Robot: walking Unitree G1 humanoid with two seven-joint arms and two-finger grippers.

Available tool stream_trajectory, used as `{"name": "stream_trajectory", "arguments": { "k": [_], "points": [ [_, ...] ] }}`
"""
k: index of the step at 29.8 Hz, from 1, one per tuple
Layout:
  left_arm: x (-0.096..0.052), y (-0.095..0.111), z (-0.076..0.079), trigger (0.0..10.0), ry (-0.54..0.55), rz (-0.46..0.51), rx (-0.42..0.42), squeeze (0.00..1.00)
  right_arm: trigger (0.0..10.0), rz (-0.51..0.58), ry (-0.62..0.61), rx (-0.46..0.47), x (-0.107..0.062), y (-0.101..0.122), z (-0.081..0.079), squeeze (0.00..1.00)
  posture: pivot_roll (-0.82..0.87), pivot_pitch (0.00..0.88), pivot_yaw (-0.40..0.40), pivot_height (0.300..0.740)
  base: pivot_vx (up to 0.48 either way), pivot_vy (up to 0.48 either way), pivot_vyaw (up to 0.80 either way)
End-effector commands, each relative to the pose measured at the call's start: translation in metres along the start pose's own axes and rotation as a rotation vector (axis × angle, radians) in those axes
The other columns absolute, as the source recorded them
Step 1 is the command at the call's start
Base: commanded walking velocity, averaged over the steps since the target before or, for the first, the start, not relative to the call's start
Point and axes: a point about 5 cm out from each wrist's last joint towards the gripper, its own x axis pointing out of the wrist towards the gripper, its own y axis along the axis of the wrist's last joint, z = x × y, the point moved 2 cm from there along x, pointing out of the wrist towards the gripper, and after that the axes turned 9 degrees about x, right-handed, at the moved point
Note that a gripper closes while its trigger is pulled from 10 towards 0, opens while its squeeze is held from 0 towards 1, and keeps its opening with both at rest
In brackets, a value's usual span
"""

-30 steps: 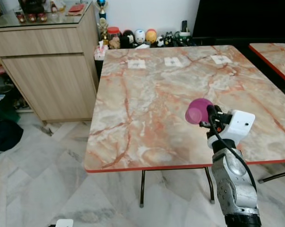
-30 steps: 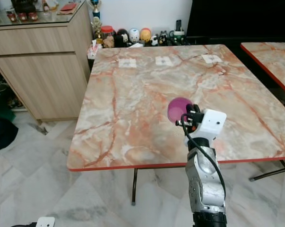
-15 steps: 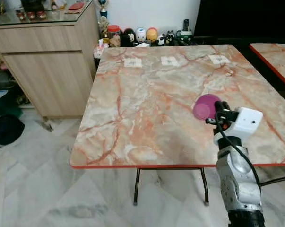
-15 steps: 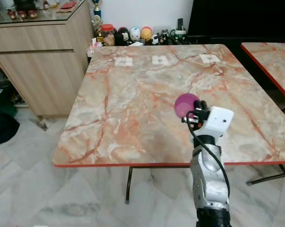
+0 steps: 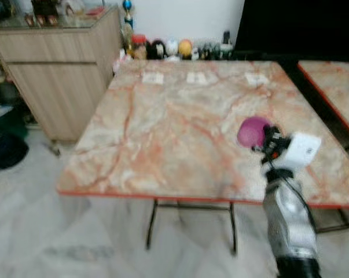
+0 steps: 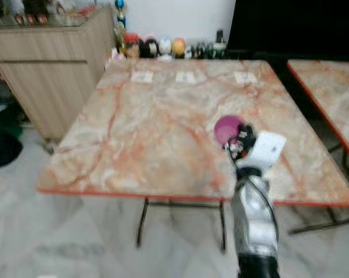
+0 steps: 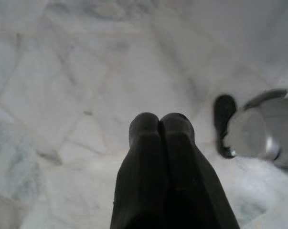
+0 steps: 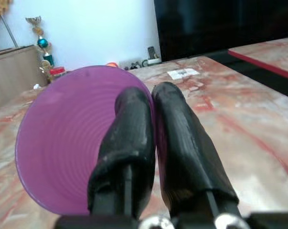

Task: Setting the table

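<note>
Silver forearm rising from the bottom edge is the nearest thing in the head views, with a white wrist block on top and the right hand (image 6: 239, 141) held over the near right part of the tabletop (image 6: 162, 133). It's pinching a purple bowl (image 5: 252, 131) by the rim: the right wrist view shows one black finger (image 8: 122, 143) inside the bowl and the other outside, pressed tight on the thin wall. That same close-up also shows fine concentric ridges on the bowl's inside, which the head views are too blurry to give. From up top the bowl is just a smooth pink-purple blob.

The left hand (image 7: 159, 132) hangs low over pale marble floor tiles, its two fingers pressed together with nothing between them. A blurry silver and black shape sits beside it, can't tell what.

The tabletop is peach and cream marble pattern with a red edge. Three small white cards (image 5: 199, 77) lie along its far side. Past them, a row of small figures against the wall, and a wooden cabinet (image 5: 58, 75) far left.
</note>
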Motion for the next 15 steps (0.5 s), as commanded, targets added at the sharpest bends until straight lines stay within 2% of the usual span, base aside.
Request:
{"name": "stream_trajectory", "arguments": {
  "k": [1, 15],
  "points": [
    [0.0011, 0.0024, 0.0031, 10.0, -0.005, -0.008, 0.014, 0.0, 10.0, 0.015, -0.017, -0.005, 0.0005, 0.0036, 0.0046, 0.0, -0.01, 0.0, 0.007, 0.74, 0.0, -0.48, 0.0],
    [0.0023, 0.0078, 0.004, 10.0, -0.005, 0.007, 0.018, 0.0, 10.0, 0.032, -0.041, -0.012, 0.0011, 0.0064, 0.0098, 0.0, -0.01, 0.0, 0.011, 0.74, 0.0, -0.48, 0.0]
  ]
}}
